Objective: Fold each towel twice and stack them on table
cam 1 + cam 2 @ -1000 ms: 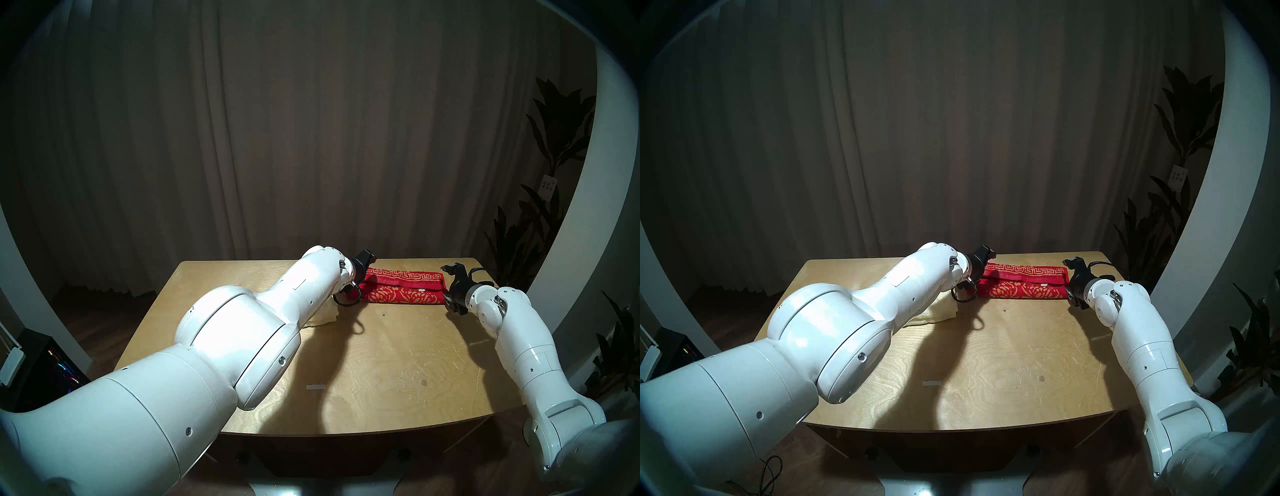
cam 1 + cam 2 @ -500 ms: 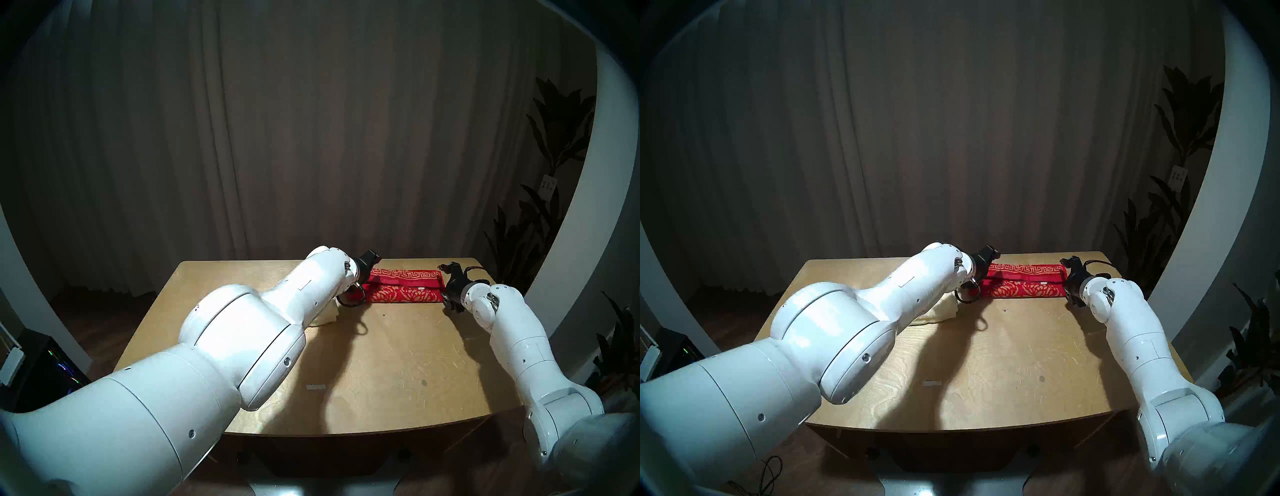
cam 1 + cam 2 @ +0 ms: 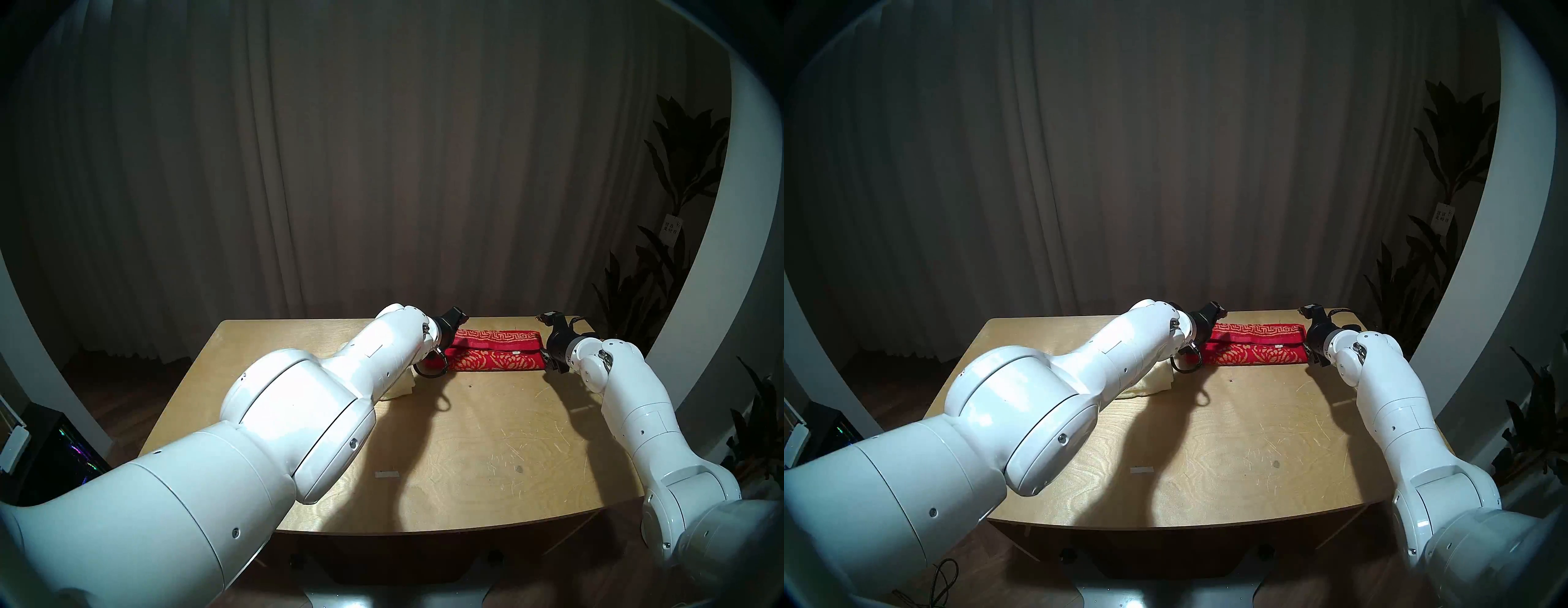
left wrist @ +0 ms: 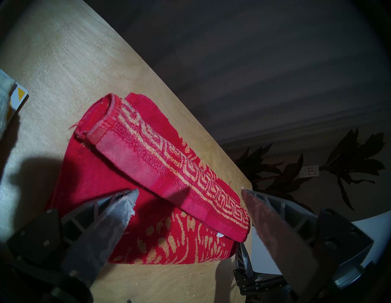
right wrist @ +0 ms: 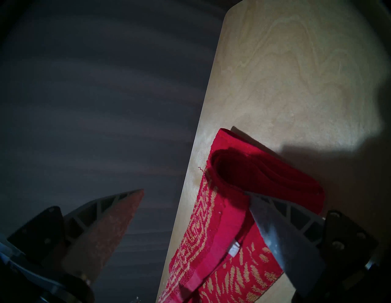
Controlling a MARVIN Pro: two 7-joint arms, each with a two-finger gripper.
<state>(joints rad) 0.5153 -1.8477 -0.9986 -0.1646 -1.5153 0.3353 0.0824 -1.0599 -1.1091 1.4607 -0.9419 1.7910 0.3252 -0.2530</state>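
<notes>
While the red towel (image 3: 492, 350) lies as a long folded strip near the far edge of the table (image 3: 466, 446), its long axis runs left to right, straight from the left gripper (image 4: 190, 203) to the right gripper (image 5: 194, 203). Its gold key border band (image 4: 179, 169) is folded over the top along the far side, and the floral face (image 3: 496, 363) shows on the side nearer the robot. In the left wrist view the left gripper's fingers (image 4: 118, 213) stand wide apart and hold nothing, with the left end of the strip just ahead of them and partly between them; one finger hangs over the cloth, though contact cannot be told. In the right wrist view the right gripper is likewise spread wide and empty, one finger (image 5: 275, 228) over the strip's right end and the other past the table's far edge, with the towel's looped layers (image 5: 243, 169) just beyond its tips. The cream towel (image 3: 403, 384) sits behind the left gripper, mostly hidden under the left forearm. Compared with a second ago, the right gripper has moved in toward the towel's right end, the left gripper has edged slightly rightward, and the towel itself lies as before.
</notes>
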